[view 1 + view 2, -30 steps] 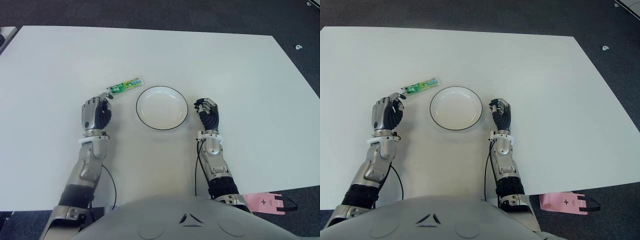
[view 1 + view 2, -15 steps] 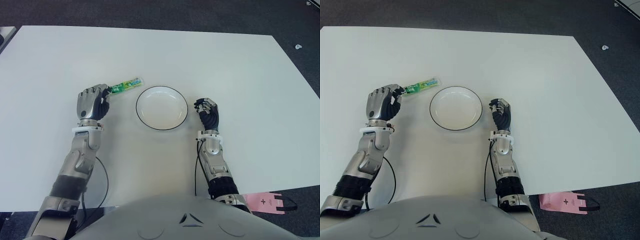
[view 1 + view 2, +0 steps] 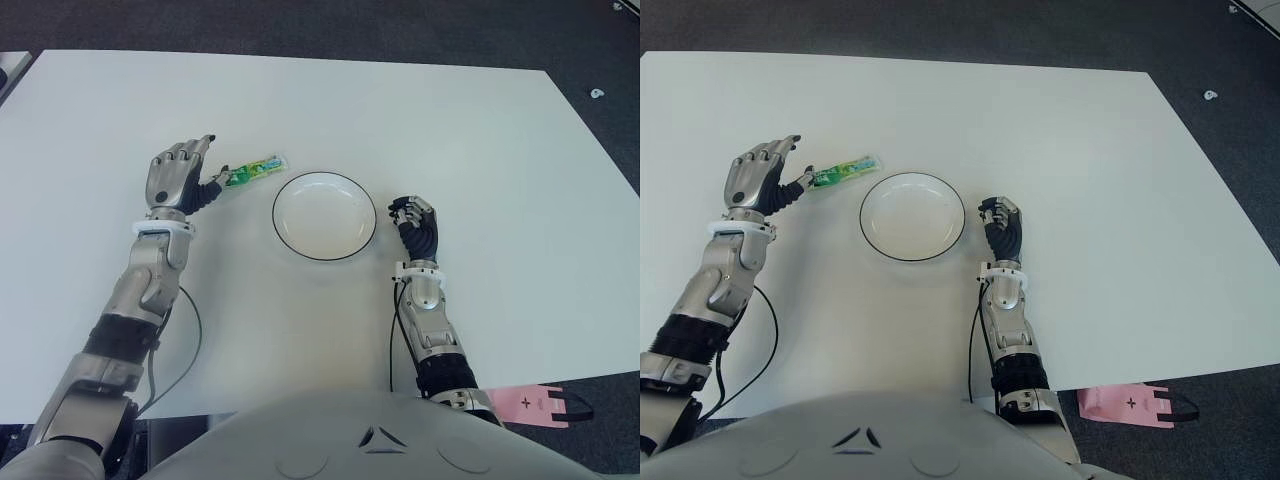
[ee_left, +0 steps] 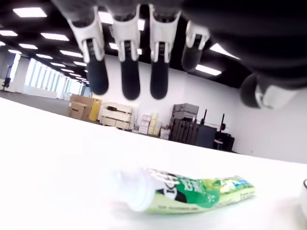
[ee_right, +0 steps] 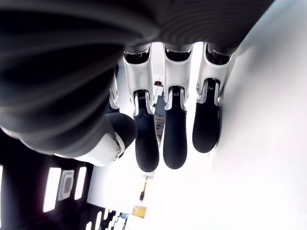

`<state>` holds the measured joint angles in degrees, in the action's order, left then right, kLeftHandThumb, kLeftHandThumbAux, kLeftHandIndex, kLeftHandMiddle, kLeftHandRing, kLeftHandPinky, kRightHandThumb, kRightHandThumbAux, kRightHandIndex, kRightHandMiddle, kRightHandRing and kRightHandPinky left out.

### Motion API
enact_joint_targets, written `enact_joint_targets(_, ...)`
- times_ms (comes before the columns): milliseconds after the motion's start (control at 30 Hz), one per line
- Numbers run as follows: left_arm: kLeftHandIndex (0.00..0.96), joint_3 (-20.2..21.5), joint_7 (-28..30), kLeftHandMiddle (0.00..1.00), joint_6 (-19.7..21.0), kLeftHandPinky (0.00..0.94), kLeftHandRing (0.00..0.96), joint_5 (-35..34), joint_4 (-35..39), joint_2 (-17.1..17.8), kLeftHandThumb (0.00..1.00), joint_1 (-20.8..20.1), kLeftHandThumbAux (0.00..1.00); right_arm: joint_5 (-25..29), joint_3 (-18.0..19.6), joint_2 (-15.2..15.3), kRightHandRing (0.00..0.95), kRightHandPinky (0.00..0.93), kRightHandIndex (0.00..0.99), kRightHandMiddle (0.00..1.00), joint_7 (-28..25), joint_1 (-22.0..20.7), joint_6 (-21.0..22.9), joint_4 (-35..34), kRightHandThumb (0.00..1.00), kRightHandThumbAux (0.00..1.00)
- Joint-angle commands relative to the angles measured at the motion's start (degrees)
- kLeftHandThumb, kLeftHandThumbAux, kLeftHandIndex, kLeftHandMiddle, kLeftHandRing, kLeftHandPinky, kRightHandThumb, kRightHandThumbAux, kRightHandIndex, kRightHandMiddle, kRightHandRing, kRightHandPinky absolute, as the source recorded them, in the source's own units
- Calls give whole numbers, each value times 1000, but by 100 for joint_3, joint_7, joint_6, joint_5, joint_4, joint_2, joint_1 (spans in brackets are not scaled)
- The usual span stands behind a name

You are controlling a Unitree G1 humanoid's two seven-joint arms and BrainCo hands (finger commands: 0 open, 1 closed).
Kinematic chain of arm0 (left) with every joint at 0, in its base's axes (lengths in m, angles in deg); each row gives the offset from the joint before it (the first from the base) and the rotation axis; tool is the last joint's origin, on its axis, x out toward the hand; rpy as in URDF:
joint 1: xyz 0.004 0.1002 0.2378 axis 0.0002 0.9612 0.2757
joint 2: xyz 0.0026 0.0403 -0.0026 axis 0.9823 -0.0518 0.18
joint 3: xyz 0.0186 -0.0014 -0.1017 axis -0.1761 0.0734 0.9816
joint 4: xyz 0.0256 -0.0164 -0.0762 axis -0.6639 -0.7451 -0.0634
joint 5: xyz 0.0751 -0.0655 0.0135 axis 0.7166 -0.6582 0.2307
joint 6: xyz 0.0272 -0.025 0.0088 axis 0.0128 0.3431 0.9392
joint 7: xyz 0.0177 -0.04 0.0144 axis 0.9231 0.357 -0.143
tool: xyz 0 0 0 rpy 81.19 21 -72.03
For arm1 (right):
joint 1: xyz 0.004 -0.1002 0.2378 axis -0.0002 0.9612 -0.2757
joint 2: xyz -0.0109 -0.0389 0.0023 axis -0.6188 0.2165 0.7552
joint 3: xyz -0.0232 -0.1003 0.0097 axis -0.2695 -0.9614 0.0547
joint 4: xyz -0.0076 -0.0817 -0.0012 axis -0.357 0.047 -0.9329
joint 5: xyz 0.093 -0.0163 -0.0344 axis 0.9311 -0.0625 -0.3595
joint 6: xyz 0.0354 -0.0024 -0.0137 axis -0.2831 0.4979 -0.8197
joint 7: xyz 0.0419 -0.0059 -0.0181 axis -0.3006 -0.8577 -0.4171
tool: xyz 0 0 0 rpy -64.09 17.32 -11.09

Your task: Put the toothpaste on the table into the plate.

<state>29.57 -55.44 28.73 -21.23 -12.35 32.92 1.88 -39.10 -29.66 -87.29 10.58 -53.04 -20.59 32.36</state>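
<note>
Left eye view, one toothpaste (image 3: 252, 170), one plate (image 3: 324, 216)

The table (image 3: 300, 110) is plain white, set against a dark grey floor (image 3: 300, 25). The toothpaste (image 3: 251, 170) is a green tube with yellow-green and blue patches and a white cap. The plate (image 3: 324, 216) is white with a thin black rim. The left hand (image 3: 178, 177) and right hand (image 3: 415, 226) are silver-grey with black fingertips and white wrist bands. A pink bag (image 3: 535, 404) with black handles shows past the table's near right corner.
</note>
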Motion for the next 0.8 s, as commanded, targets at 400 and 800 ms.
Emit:
enact_joint_targets(400, 0, -544, 950, 7, -499, 23, 6, 53, -595, 679, 459, -763, 148, 28, -22, -59, 481, 481, 426, 501, -70, 534, 556, 530, 708, 728)
enact_joint_targets(800, 0, -1082, 1848, 0, -926, 0, 0, 97, -1177, 981, 420, -1508, 134, 11, -31, -76, 479, 477, 426, 499, -48, 555, 543, 532, 708, 728)
